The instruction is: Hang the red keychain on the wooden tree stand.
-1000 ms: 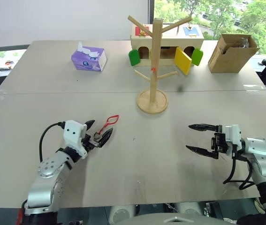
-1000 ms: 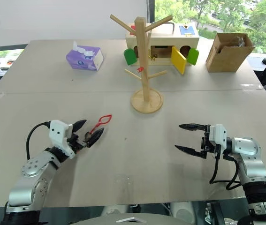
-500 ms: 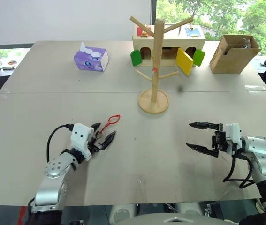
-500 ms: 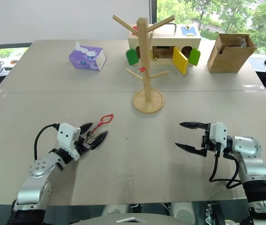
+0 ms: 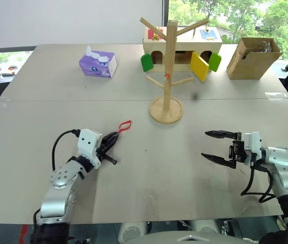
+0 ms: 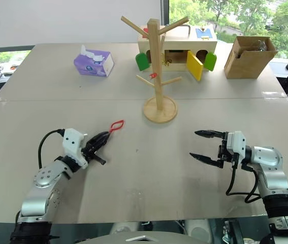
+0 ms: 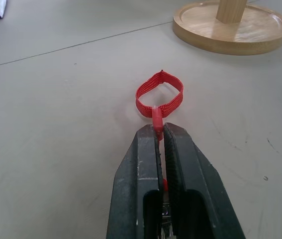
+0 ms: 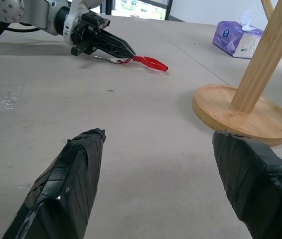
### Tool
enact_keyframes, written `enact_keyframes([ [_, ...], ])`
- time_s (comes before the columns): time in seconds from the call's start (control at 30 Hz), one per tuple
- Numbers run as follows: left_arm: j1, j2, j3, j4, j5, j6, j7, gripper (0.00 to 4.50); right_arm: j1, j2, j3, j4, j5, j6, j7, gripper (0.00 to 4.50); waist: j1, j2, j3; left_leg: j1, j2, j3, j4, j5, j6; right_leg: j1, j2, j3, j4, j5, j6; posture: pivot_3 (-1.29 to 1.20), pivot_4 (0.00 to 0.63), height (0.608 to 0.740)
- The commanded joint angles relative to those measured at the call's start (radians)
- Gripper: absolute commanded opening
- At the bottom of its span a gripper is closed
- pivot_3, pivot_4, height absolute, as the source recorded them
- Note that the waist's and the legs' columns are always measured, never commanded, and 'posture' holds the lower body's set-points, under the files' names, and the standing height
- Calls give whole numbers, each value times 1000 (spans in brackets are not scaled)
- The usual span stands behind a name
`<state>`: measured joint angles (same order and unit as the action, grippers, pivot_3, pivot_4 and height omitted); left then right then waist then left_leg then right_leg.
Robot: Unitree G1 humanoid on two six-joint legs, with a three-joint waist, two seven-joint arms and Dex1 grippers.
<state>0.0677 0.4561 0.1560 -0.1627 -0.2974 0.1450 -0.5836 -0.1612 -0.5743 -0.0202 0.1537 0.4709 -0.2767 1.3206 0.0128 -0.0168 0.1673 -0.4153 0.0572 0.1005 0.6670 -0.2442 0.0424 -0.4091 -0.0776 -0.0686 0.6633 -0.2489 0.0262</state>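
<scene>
The left gripper [image 7: 160, 132] is fully closed on the red keychain [image 5: 124, 125], pinching it at the narrow neck where the loop gathers. Gripping at the neck leaves the whole loop free ahead of the fingertips, which is the part that must pass over a peg. The loop lies low over the table [image 5: 144, 173], projecting from the fingertips toward the wooden tree stand [image 5: 168, 66]; whether it rests on the surface or clears it cannot be told. A small metal part of the keychain shows behind the grip point, between the fingers near their base.

The gripper slants down and toward the stand, so the loop is already oriented along the line of approach. The stand is upright, well apart from the keychain, with its disc base flat on the table and its slanted pegs rising outward from the pole. The upward slant is what would retain a loop once dropped over a peg tip.

The right gripper [image 6: 203, 145] hangs over the table on the other side, fingers spread wide and holding nothing, clear of the stand and the route to it.

Judgement: the pick-up appears complete and the lift and carry are not yet done. The next move calls for raising the loop to peg height without letting it twist shut.
</scene>
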Motion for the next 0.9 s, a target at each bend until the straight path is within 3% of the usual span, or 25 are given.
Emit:
enact_keyframes([
  [0.03,-22,-31,-10,-111,-29,4,24,38,-18,-59,-76,-97,73,115,-42,3743,2,0,0,0,0,0,0,0,0,0,0,0,0,0,0,0,150,740],
  [0.3,-99,-131,-112,-364,-54,28,88,38,-105,-263,-235,-311,283,478,-124,3743,2,0,0,-1,-1,-1,1,0,0,1,-1,0,0,0,0,0,150,740],
  [0.53,-150,-179,-150,-410,-5,-66,122,38,-189,-346,-340,-399,458,723,-209,3743,2,-1,1,-1,-1,-1,1,0,1,1,1,1,0,0,0,0,150,740],
  [0.9,-189,-247,-225,-367,37,-132,160,38,-192,-339,-349,-386,418,743,-186,3743,3,-1,1,-1,-1,-1,2,-1,1,1,1,1,-1,0,0,0,150,740],
])
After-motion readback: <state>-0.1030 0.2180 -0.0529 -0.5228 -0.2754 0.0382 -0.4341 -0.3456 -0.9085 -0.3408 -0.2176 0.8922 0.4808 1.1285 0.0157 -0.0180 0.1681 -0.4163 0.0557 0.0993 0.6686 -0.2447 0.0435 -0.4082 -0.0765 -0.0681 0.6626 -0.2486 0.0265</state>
